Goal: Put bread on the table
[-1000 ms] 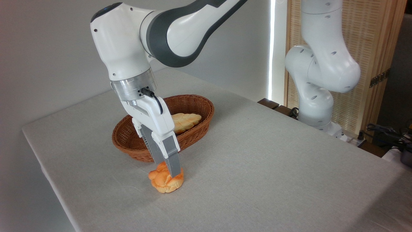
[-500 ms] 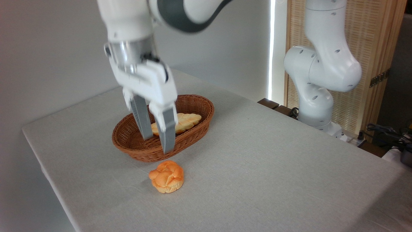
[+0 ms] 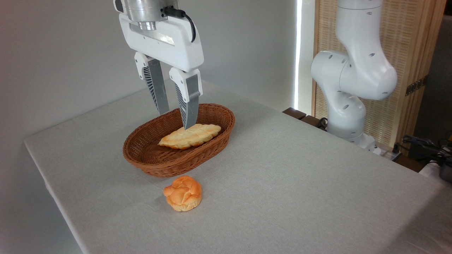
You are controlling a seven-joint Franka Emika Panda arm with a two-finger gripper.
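The small round orange-golden knotted bun point(image 3: 182, 193) lies on the grey-white cloth table point(image 3: 300, 183), at six o'clock of the brown wicker basket point(image 3: 148, 162), the two-finger gripper point(image 3: 176, 120) hanging apart and empty above, so only retreat seems needed.

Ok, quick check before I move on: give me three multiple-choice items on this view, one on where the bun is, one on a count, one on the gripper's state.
1. Where is the small round orange knotted bun?
A. in the brown oval wicker basket
B. on the light grey cloth table
C. between the fingers

2. How many breads lie in the basket?
A. none
B. one
C. two

3. The white two-finger gripper is:
A. open, holding nothing
B. shut on the bun
C. out of view

Answers:
1 B, it rests on the cloth in front of the basket.
2 B, only the long pale braided loaf.
3 A, fingers apart, raised above the basket.
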